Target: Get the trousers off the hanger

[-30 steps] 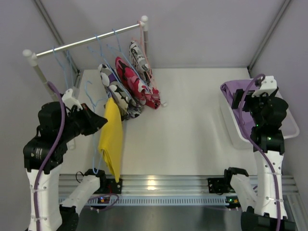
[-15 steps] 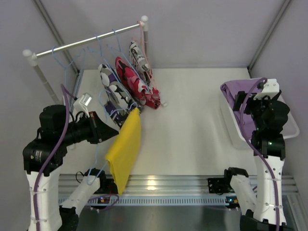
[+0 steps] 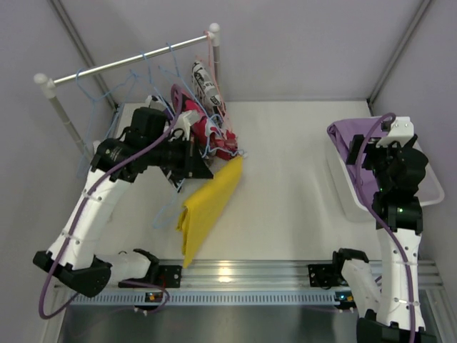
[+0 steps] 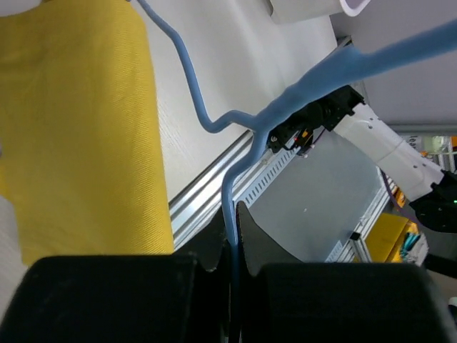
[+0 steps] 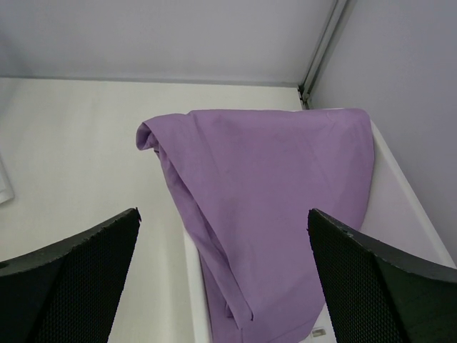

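Note:
My left gripper (image 3: pixel 203 168) (image 4: pixel 231 246) is shut on the thin blue wire hanger (image 4: pixel 207 121), with the wire pinched between the jaws. The yellow trousers (image 3: pixel 209 204) (image 4: pixel 78 128) hang from that hanger and trail over the table toward the near edge. On the rail (image 3: pixel 128 61), more trousers stay on hangers: pink-red print ones (image 3: pixel 207 130) and a black-and-white print pair (image 3: pixel 203 80). The lilac-purple trousers (image 3: pixel 351 139) (image 5: pixel 271 186) lie draped over the white bin (image 3: pixel 428 194) (image 5: pixel 400 179). Just above them my right gripper (image 3: pixel 371 153) (image 5: pixel 223 214) stands open, holding nothing.
Several empty blue hangers (image 3: pixel 132 78) dangle from the rail's left part. The rail's posts (image 3: pixel 61 107) stand at the table's far left. An aluminium rail (image 3: pixel 235 275) runs along the near edge. Grey walls close in the back and sides.
My left arm has swung from the near left toward the middle, carrying the hanger and yellow trousers with it. The right arm has barely moved.

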Controlling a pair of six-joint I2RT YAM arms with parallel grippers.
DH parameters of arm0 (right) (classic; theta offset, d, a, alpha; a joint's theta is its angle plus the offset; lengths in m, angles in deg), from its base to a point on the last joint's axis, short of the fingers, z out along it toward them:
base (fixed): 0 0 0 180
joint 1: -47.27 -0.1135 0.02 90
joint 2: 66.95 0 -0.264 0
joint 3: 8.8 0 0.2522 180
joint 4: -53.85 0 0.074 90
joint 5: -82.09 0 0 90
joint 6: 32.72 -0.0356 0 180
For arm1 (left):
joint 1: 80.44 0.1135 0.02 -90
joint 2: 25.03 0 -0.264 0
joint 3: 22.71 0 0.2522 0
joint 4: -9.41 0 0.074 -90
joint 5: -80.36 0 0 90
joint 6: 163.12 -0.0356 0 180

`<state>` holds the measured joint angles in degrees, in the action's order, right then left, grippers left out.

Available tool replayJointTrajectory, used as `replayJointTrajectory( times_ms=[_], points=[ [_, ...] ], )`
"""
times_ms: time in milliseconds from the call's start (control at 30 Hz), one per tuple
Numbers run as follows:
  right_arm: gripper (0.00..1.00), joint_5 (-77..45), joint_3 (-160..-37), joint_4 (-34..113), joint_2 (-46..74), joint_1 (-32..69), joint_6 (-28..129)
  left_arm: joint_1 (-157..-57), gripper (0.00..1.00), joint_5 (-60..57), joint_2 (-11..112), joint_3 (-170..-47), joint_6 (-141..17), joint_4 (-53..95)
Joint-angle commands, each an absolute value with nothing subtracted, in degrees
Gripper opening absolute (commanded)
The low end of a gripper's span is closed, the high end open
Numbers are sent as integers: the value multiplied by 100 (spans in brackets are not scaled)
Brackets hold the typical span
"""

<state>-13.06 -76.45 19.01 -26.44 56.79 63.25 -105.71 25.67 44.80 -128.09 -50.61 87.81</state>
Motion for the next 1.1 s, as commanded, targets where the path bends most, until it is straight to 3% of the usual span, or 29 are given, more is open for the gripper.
replayJointTrajectory(
  times_ms=[0,100,400,733,867,1067],
  points=[
    [99,-1274,-7583,1855,-2678,5606,6325,-11310,0,2063,4799,-13603,-5106,7434],
    [100,-1459,-7530,1838,-2704,5606,6316,-11751,0,1552,5396,-14070,-4992,7248],
    [99,-3109,-7407,1961,-2836,5606,6501,-13079,0,-1524,7198,-16653,-4561,6799],
    [99,-5229,-7039,2092,-3116,5449,7239,-13238,0,-2782,7737,-17024,-3929,5579],
    [99,-5046,-6757,2347,-3328,4896,7380,-13247,0,-3099,7982,-17437,-3621,5613],
    [99,-3615,-6406,2925,-3337,2928,7740,-13282,0,-3293,8220,-17604,-3243,5577]
  ],
)
